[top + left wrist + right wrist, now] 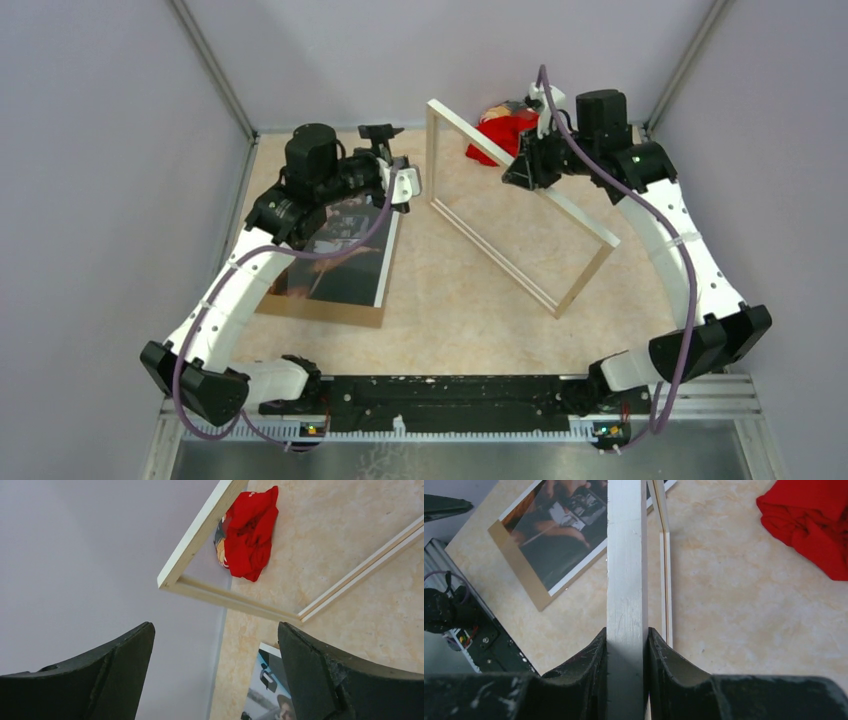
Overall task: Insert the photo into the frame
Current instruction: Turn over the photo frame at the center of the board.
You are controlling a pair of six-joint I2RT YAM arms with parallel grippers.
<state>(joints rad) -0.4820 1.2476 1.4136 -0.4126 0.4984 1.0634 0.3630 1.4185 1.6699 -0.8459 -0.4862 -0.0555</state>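
Your right gripper (626, 635) props the frame (497, 260) up at a slant. One long rail rests on the tabletop (450, 320) and the opposite long rail is lifted clear, its pale wooden side turned toward the arms' bases. Held this way the frame is neither face-up nor face-down, and the tilt looks like a stage in turning it over to receive the print.

The right jaws are drawn narrow. Both pads press flat against opposite faces of the raised rail, partway along its length, and they hold nothing else.

The photo (345, 250) lies picture-up to the left of the frame, just beside it but not touching. It sits on a brown backing board (320, 312) whose near edge shows beyond the print. It is not in the frame yet, so the main step of the task is not yet done.

Your left gripper (215, 626) hovers off the frame's far left corner, above the far end of the photo. Its jaws are spread wide with nothing between them, and its wrist view shows that corner close ahead but untouched. From there it appears free to steady the frame or to drop to the photo.

A crumpled red cloth (505, 130) lies beyond the frame, by the back wall, and plays no part.
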